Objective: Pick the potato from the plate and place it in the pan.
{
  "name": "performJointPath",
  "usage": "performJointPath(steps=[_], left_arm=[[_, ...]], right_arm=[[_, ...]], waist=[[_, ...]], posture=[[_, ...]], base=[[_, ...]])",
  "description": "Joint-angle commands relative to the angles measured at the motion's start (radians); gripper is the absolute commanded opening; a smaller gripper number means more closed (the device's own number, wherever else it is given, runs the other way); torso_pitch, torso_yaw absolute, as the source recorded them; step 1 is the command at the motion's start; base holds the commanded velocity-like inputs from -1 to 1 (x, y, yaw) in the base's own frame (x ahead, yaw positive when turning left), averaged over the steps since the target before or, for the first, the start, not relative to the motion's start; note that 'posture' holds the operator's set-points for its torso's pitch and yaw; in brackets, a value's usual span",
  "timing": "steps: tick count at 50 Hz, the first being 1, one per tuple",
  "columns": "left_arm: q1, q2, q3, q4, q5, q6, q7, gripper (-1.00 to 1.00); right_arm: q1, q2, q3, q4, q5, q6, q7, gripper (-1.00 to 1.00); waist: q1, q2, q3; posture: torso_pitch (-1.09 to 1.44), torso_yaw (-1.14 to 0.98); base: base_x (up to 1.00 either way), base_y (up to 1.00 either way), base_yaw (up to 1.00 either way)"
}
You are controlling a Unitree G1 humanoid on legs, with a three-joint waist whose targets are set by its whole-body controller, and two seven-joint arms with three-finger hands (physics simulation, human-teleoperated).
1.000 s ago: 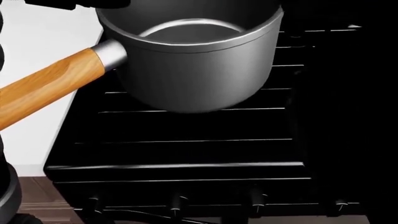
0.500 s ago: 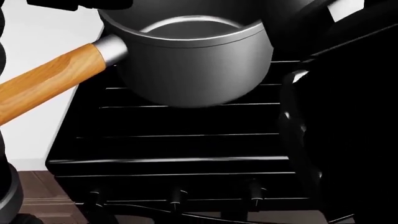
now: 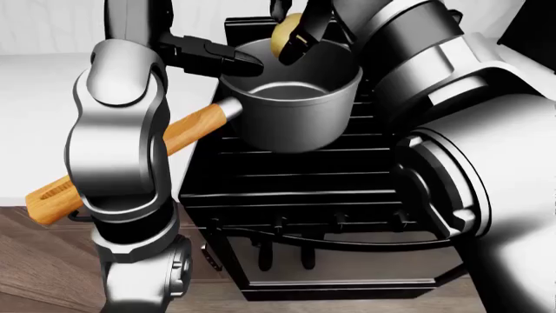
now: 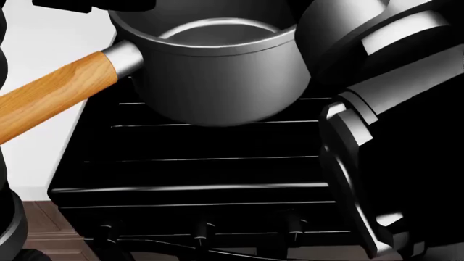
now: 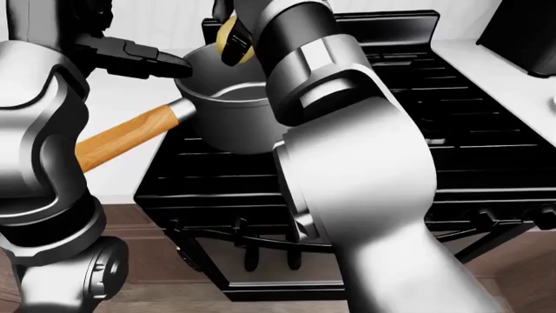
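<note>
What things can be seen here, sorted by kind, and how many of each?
Potato: 1, held in the right hand above the pan
Pan with wooden handle: 1
Stove: 1
Robot hands: 2, the left hand by the pan's rim
Total: 5

We are reaching our right arm far up the left-eye view, its robot hand (image 3: 298, 26) gripping closed; our left robot hand (image 3: 213, 55) is pointing rightward, fingers extended.

Matt grey metal pan (image 3: 291, 114), wooden handle (image 3: 130, 163)
</note>
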Motion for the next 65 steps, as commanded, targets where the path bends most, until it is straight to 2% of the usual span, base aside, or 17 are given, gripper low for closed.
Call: performJointPath(steps=[1,11,35,36,37,38,55,65], left_arm=[[-0.032,0.01,0.01,-0.02,0.007,-0.029,0.006,1.0],[-0.033,0.006,0.006,-0.019,0.011,-0.029,0.007,1.0],[-0.032,0.002,0.004,-0.018,0.016,-0.034,0.005,1.0],[-0.031,0.001,0.005,-0.018,0.016,-0.034,0.005,1.0],[-0.031,0.001,0.004,-0.019,0.016,-0.034,0.005,1.0],[-0.032,0.001,0.003,-0.021,0.016,-0.032,0.005,1.0],[-0.032,-0.002,0.003,-0.015,0.02,-0.037,0.005,1.0],[-0.034,-0.001,0.003,-0.018,0.02,-0.034,0.004,1.0]], right_arm=[[-0.041,-0.015,-0.003,-0.041,-0.021,-0.015,-0.016,-1.0],[-0.019,-0.017,0.0,-0.039,-0.07,-0.009,-0.003,-1.0],[0.005,-0.013,-0.01,-0.039,-0.093,0.001,0.01,-1.0],[0.005,-0.012,-0.011,-0.039,-0.093,0.001,0.011,-0.75],[0.005,-0.012,-0.01,-0.039,-0.094,0.001,0.014,0.18],[0.006,-0.013,-0.009,-0.039,-0.096,0.003,0.019,1.0],[0.006,-0.014,-0.01,-0.039,-0.106,0.0,0.033,1.0],[-0.001,-0.018,-0.022,-0.039,-0.095,-0.023,-0.024,1.0]], waist=[[0.0,0.002,-0.034],[0.0,0.0,-0.035],[0.001,0.0,-0.037],[0.001,0.0,-0.037],[0.001,0.0,-0.036],[0.001,0.0,-0.036],[0.001,0.0,-0.037],[0.002,0.0,-0.037]], posture=[[0.0,0.0],[0.0,0.0],[0.0,0.0],[0.0,0.0],[0.0,0.0],[0.0,0.0],[0.0,0.0],[0.0,0.0]], base=[[0.0,0.0,0.0],[0.0,0.0,0.0],[0.0,0.0,0.0],[0.0,0.0,0.0],[0.0,0.0,0.0],[0.0,0.0,0.0],[0.0,0.0,0.0],[0.0,0.0,0.0]])
